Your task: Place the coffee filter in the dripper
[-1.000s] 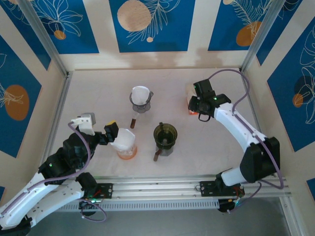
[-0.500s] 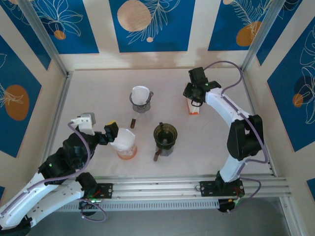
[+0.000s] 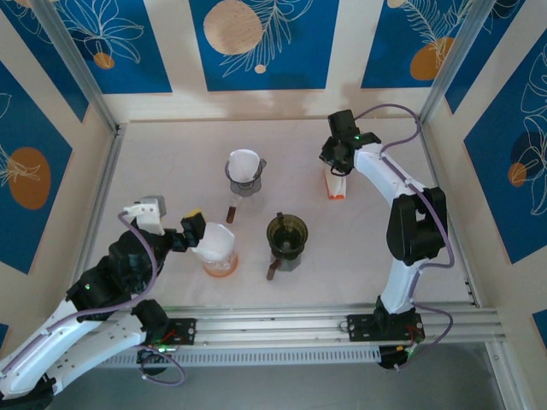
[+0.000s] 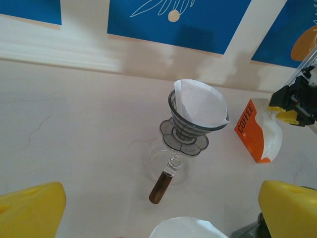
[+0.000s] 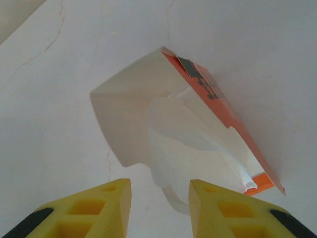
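My right tool (image 5: 159, 199) hung over the orange-and-white pack (image 5: 129, 114) of filters at the far right of the worktop (image 3: 171, 171). Its jaws were narrow but not closed, and they gripped nothing. A loose filter (image 5: 193, 144) spilled from the pack's open mouth, its curled lower edge just ahead of my fingertips (image 5: 111, 196).

My left tool (image 4: 161, 206) stood wide and empty at the near left, just beside the orange dripper (image 3: 220, 256). That one already had a paper in it, and so did the grey dripper (image 4: 190, 126) farther back. The green dripper (image 3: 286, 232) in the middle looked empty, so I judged the filter belonged there.

- **Gap:** With so narrow an opening, I could have pushed the curled edge aside instead of straddling it.
- **Pinch:** The papers sat nested and thin. I might have taken several at once, or only a sliver of the edge that would tear or slip free.
- **Pack:** It looked light and nothing held it down. A snagged filter could have dragged it across the worktop or lifted it along, and my left tool was well apart from it and could not steady it.
- **Carry:** A limp paper might have folded on the way, landed crooked on the green dripper's rim, or nudged that dripper over.
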Motion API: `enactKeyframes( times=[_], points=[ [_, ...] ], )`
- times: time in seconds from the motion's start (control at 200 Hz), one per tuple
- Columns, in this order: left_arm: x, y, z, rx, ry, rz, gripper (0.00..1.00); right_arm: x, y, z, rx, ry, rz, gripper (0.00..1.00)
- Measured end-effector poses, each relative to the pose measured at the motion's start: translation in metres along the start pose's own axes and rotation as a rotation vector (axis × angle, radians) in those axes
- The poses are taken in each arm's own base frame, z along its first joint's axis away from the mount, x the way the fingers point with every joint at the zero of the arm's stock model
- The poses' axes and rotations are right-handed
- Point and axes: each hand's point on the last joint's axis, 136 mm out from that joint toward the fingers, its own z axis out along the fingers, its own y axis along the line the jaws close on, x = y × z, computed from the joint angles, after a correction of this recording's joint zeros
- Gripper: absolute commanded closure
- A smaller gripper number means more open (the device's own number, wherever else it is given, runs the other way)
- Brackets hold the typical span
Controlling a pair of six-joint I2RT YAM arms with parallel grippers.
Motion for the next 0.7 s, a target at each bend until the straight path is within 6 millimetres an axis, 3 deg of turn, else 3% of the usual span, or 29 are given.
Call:
enactKeyframes(
  times=[0.38,0.7],
  points=[
    [0.000,0.000,0.000,0.000,0.000,0.006,0.00,0.011,-0.001,0.017,0.001,0.057,0.004,0.65],
    [0.000,0.000,0.000,0.000,0.000,0.010,0.00,0.011,-0.006,0.023,0.012,0.068,0.010,0.74]
  ],
)
